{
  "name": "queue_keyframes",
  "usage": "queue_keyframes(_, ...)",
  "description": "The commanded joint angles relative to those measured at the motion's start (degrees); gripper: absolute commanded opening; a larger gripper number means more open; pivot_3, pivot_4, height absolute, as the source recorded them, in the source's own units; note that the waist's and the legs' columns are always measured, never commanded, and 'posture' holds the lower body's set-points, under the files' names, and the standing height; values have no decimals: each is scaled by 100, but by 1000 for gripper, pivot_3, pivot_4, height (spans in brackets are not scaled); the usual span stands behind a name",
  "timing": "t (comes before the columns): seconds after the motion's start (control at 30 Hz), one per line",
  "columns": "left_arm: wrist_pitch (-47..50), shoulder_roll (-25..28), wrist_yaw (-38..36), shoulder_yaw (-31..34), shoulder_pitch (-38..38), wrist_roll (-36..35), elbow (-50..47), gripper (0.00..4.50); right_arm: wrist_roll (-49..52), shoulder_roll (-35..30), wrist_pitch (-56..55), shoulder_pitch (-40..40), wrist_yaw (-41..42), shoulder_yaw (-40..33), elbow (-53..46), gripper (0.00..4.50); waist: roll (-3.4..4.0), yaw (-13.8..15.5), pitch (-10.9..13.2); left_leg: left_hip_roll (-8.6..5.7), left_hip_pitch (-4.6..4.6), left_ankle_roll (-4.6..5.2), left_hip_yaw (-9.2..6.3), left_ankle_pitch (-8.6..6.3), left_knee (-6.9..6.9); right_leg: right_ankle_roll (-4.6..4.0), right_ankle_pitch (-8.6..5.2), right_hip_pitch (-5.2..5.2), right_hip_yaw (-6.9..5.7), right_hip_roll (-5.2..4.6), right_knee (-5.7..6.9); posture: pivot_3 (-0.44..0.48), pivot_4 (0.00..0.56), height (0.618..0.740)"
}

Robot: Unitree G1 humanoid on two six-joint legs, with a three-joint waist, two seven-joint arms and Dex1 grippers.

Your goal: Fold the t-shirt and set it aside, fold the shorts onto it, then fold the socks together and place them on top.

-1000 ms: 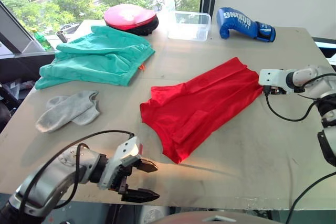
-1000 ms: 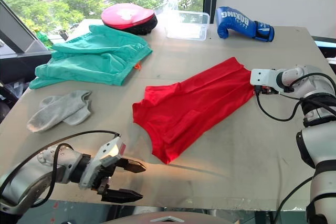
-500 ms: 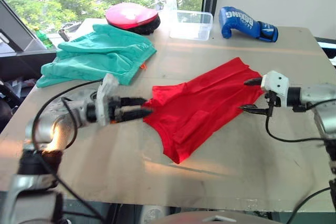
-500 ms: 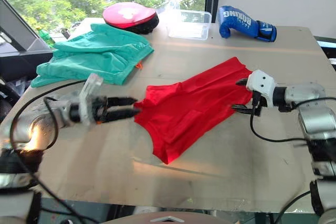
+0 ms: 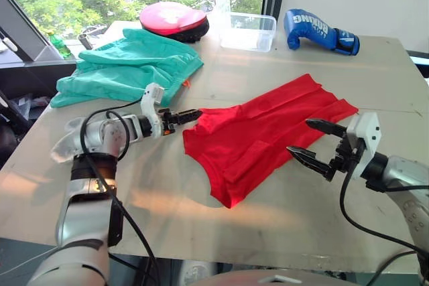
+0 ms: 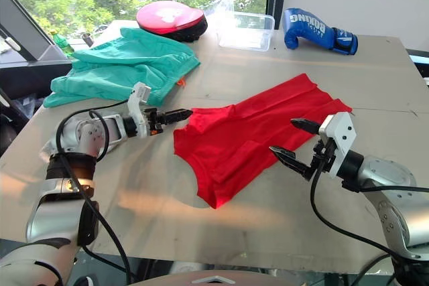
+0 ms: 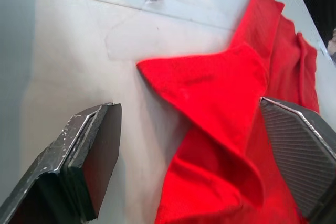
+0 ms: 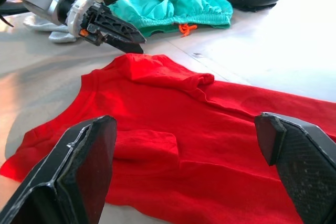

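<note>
The t-shirt [image 5: 265, 135] lies spread, partly folded, at the centre of the table [image 5: 375, 65]. The left gripper [image 5: 190, 115], its fingers wide apart, reaches the shirt's far-left corner without holding it. The right gripper [image 5: 313, 140], fingers spread wide and empty, hovers at the shirt's right edge. The shorts [image 5: 131, 68] lie at the far left; the socks [image 5: 67, 144] lie near the table's left edge, partly hidden by the left arm.

Bright window daylight, soft shadows
</note>
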Motion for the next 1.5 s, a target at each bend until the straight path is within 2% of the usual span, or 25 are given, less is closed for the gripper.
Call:
queue_keyframes(0.03, 235, -117, 124, 38, -261, 89, 389, 4500, -1, -26, -128, 56, -176, -60, -253, 4428, -1, 3, -1, -1, -1, 0, -1, 0, 0, 0, 0, 0, -1, 0, -1, 0, 150, 735)
queue_keyframes(0.2, 463, -259, 199, -207, -586, 395, 871, 4500, -64, -91, -227, 58, -270, -82, -218, 4428, -3, 10, -3, -3, -1, 0, -5, 0, 0, 0, 0, 1, -4, 0, -1, 0, 150, 735)
queue_keyframes(0.4, 584, -412, 269, -238, -841, 644, 1259, 1744, -139, -100, -299, 32, -371, -51, -195, 4468, -6, 38, -5, -7, -8, 1, -13, -1, 0, 0, 0, 3, -9, -3, -4, 0, 150, 735)
queue_keyframes(0.47, 702, -443, 166, -288, -870, 648, 1232, 1060, -194, -104, -346, 40, -373, -43, -159, 4468, -6, 39, -5, -7, -17, 1, -23, -1, 0, 0, -1, 1, -16, -3, -8, 0, 150, 735)
queue_keyframes(0.53, 796, -458, 36, -341, -874, 652, 1165, 32, -237, -109, -390, 60, -372, -36, -131, 4468, -6, 39, -5, -8, -32, 0, -34, 0, 4, 0, -1, -6, -27, -3, -9, 0, 150, 735)
queue_keyframes(0.77, 861, -455, -263, -296, -913, 616, 1133, 32, -326, -80, -475, 138, -435, 17, -142, 4468, -6, 35, -4, -9, -48, -3, -53, 2, 9, 1, -1, -11, -42, -2, -11, 0, 150, 735)
queue_keyframes(1.0, 144, -410, -427, 222, -899, 384, 798, 32, -359, -93, -510, 201, -467, 4, -174, 4468, -13, 12, 0, -7, -54, -3, -60, 2, 11, 1, -1, -13, -47, -2, -11, 0, 150, 735)
queue_keyframes(1.2, -1352, -117, -1618, -458, -364, 708, -498, 32, -358, -134, -532, 149, -434, -13, -100, 4468, -13, -7, 0, -4, -54, -22, -60, 13, 9, -1, -1, -14, -47, -1, -11, 0, 150, 735)
queue_keyframes(1.3, -1641, 61, -2270, -754, -36, 626, -1248, 32, -350, -156, -541, 114, -414, -8, -61, 4468, -13, 1, 0, -3, -53, -22, -59, 13, 8, -1, -1, -13, -47, -2, -10, 0, 150, 735)
queue_keyframes(1.4, -1986, 234, -2644, -1095, 291, 786, -1730, 32, -350, -173, -556, 93, -401, 1, -31, 4468, -12, 2, 0, -4, -54, -9, -57, 5, 9, -1, -1, -13, -46, -2, -11, 0, 150, 735)
queue_keyframes(1.5, -3044, 295, -2926, -1398, 661, 1159, -2048, 32, -346, -185, -567, 67, -400, 10, -5, 4468, -12, 2, 0, -4, -50, -4, -57, 3, 9, -2, -2, -13, -43, -1, -11, 0, 150, 735)
